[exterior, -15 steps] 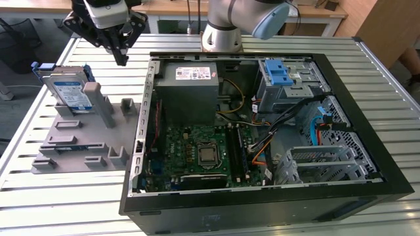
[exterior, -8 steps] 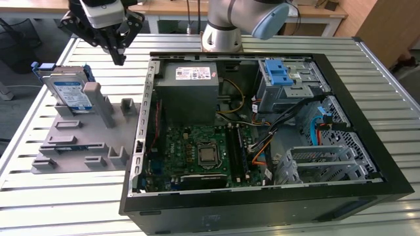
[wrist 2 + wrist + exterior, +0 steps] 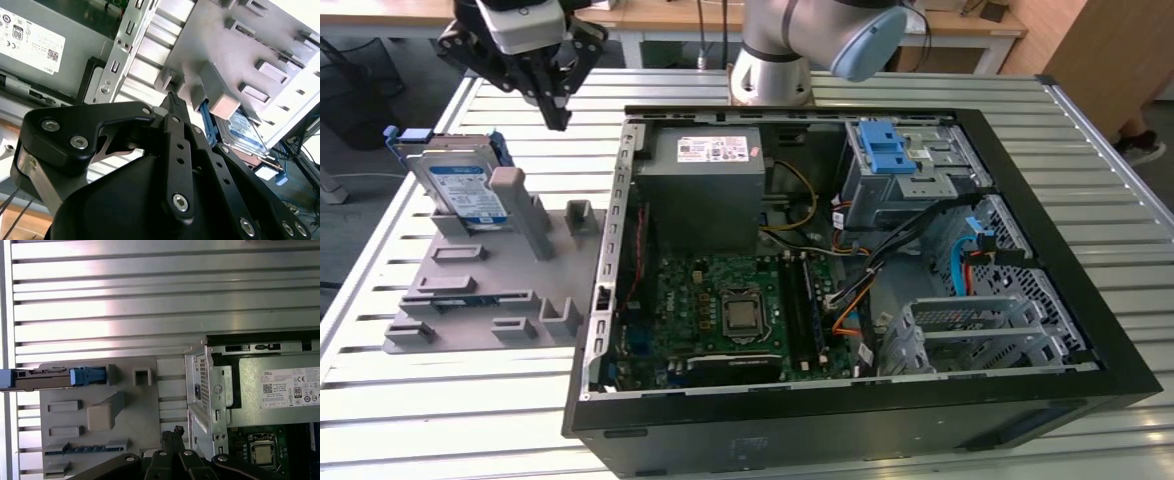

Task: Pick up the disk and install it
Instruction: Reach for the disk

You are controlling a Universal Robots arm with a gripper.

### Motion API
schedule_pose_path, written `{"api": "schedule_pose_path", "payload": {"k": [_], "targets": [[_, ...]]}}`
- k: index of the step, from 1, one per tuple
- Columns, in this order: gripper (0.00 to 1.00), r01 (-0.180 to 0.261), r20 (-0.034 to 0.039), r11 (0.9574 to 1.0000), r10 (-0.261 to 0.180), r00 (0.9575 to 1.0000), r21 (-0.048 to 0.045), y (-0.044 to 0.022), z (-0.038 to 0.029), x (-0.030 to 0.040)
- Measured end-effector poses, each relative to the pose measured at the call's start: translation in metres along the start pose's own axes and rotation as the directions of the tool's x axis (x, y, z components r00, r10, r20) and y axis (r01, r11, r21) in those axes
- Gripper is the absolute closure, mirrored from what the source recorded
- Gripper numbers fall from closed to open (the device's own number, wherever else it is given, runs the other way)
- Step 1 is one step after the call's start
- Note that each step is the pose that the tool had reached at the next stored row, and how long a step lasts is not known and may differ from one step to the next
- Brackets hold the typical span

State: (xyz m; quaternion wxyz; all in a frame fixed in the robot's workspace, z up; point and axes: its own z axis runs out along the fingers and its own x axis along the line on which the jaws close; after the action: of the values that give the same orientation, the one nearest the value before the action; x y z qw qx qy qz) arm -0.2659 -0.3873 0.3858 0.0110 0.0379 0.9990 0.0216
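Disk [image 3: 464,185], a flat rectangular silver hard drive with a white-and-blue label, clipped in a bright blue plastic carrier frame, stands on edge in a slot at one end of a grey plastic fixture plate [image 3: 480,300] with raised blocks. The plate lies flat on the slatted metal table [image 3: 440,410], at the exterior view's left of an open black computer case [image 3: 854,425]. The first wrist view shows the disk [image 3: 40,378] edge-on. In the second wrist view the disk [image 3: 245,131] shows its label beyond a grey block.

The black end effector [image 3: 559,118] hangs above the table near the fixture plate's disk end, between the disk and the case. It is apart from both and touches nothing. In the second wrist view the end effector [image 3: 174,100] has its fingers brought fully together to a point, and the first wrist view shows the end effector [image 3: 173,432] the same way, with nothing held.

Inside the case are a large grey power-supply box with a white sticker [image 3: 707,170], a green motherboard [image 3: 720,300], and a metal drive cage with blue plastic latches [image 3: 907,160]. The disk is not installed.
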Motion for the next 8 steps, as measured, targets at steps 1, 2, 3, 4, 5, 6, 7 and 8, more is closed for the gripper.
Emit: {"api": "schedule_pose_path", "payload": {"k": [1,2,3,4,5,6,7,8], "targets": [[0.89,0.0,-0.0002,1.0,0.0,1.0,0.0,0.0015,0.0003,0.0011],[0.89,0.0,-0.0004,1.0,0.0,1.0,-0.0001,0.0024,0.0005,0.0022],[0.89,0.001,-0.0004,1.0,-0.001,1.0,-0.0001,0.003,0.0006,0.0033],[0.89,0.003,-0.0005,1.0,-0.003,1.0,-0.0002,0.0033,0.0008,0.0044],[0.89,0.005,-0.0006,1.0,-0.005,1.0,-0.0002,0.0036,0.0012,0.0055],[0.89,0.007,-0.0006,1.0,-0.007,1.0,-0.0003,0.0041,0.002,0.0068],[0.89,0.008,-0.0007,1.0,-0.008,1.0,-0.0003,0.0046,0.0028,0.0083],[0.89,0.009,-0.0009,1.0,-0.009,1.0,-0.0003,0.0052,0.0034,0.0098]]}}
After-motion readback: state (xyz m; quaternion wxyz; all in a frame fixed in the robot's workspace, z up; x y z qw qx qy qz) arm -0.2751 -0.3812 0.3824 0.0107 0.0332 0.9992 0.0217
